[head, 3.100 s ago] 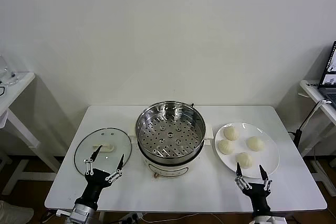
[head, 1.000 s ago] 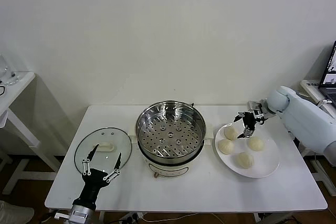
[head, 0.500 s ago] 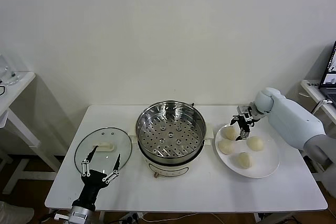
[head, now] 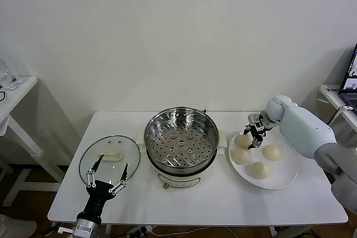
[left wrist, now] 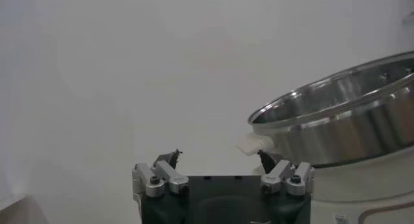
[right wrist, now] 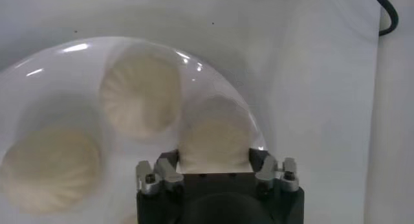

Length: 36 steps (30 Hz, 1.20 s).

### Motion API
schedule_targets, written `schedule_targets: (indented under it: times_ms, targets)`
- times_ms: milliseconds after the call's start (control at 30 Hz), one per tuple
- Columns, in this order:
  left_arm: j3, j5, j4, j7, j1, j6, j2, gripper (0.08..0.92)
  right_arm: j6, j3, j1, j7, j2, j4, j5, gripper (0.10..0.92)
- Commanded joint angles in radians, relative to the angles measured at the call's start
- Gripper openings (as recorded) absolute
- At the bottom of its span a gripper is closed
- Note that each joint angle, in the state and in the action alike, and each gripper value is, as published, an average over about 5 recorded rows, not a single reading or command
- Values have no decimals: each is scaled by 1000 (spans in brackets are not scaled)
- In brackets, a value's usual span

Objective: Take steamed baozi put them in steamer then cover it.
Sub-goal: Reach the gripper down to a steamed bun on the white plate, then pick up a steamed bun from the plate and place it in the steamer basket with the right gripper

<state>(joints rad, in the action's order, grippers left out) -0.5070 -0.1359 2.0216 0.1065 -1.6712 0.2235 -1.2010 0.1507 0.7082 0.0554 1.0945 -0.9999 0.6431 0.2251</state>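
Several cream-white pleated baozi lie on a white plate [head: 287, 178] right of the steamer [head: 181, 137], a shiny steel pot with a perforated tray, nothing in it. My right gripper [head: 252, 137] has come down on the plate's back-left baozi [head: 242, 141]. In the right wrist view that baozi [right wrist: 215, 131] fills the gap, and my right gripper [right wrist: 214, 159] is just starting to close around it. The bun still rests on the plate. The glass cover [head: 109, 159] lies flat left of the steamer. My left gripper [head: 107, 179] hovers open near the cover's front edge.
Two more baozi [right wrist: 139, 99] [right wrist: 52, 167] sit close beside that one on the plate [right wrist: 65, 50]. In the left wrist view the steamer [left wrist: 349, 122] stands ahead of the open left gripper [left wrist: 218, 157]. Side tables flank the white table [head: 212, 204].
My right arm has reached left and down onto the back-left baozi, and its fingers are just starting to close around the bun. The left arm has stayed in place.
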Motion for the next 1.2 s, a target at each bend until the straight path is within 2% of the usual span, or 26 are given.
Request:
schedule_targets:
  times_ms: [33, 167, 300, 467, 633, 867, 1200]
  targets:
    - [-1, 0, 5, 1, -1, 0, 0, 823, 3, 1, 5, 1, 12, 42, 13, 674]
    - [-2, 0, 7, 0, -2, 0, 2, 823, 50, 36, 60, 34, 85, 189, -15, 673]
    - [1, 0, 8, 0, 1, -2, 2, 823, 215, 59, 170, 51, 118, 294, -10, 680]
    - [2, -1, 15, 0, -2, -1, 1, 823, 353, 148, 339, 57, 102, 394, -40, 694]
    - [5, -1, 12, 1, -1, 2, 0, 823, 416, 248, 481, 73, 35, 491, -102, 695]
    - [7, -1, 15, 1, 0, 4, -1, 823, 511, 307, 532, 114, -127, 522, -89, 696]
    - [8, 0, 23, 3, 1, 16, -1, 823, 542, 321, 407, 138, -299, 445, 32, 696]
